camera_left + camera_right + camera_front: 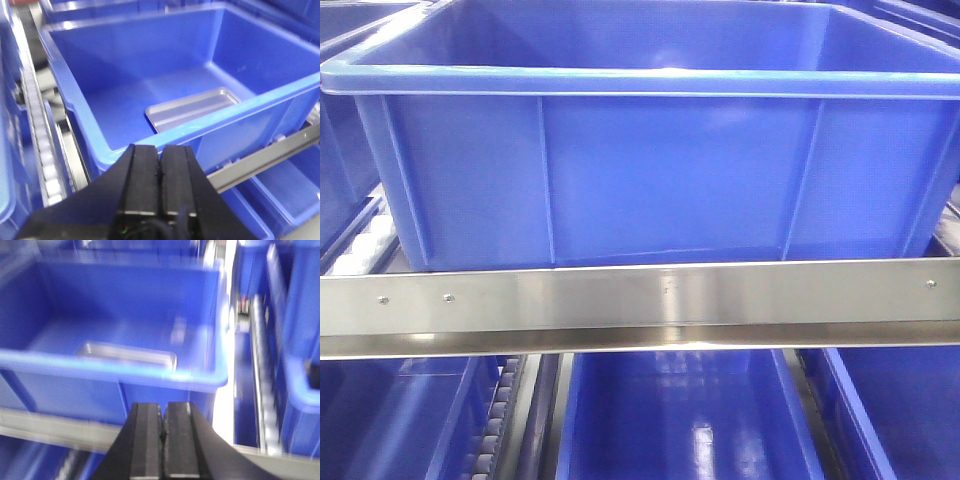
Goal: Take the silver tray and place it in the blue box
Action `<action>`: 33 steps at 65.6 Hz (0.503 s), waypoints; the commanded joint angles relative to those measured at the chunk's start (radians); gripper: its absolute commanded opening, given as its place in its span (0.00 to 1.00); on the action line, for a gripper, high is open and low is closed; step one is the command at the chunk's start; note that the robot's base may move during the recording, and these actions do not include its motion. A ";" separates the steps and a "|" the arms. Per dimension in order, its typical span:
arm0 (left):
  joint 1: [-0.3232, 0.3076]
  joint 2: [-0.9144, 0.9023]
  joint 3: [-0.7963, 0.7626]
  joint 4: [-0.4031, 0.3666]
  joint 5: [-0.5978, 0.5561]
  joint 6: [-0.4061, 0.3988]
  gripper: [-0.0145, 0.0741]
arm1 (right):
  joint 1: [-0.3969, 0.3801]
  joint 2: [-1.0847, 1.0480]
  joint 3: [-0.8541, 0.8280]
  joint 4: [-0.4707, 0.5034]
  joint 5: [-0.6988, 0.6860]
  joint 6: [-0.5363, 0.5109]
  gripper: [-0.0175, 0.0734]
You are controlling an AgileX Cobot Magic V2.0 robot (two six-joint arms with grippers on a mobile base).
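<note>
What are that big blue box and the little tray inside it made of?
The box looks like moulded plastic: uniform glossy blue, ribbed sides, thick rolled rim. The tray looks like thin metal, perhaps steel or aluminium: silvery, reflective, with rounded corners.

Two flat, matte-black fingers are seen on the left end effector, widening into a black angular body with dark cabling at its base. The same black, blocky, slab-sided fingers are shown on the right end effector.

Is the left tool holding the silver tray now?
No, the left tool is shut and empty; the silver tray lies inside the blue box.
</note>
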 commanded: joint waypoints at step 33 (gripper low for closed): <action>-0.005 -0.011 -0.021 0.019 -0.086 -0.006 0.06 | 0.001 0.007 -0.020 -0.024 -0.094 -0.011 0.25</action>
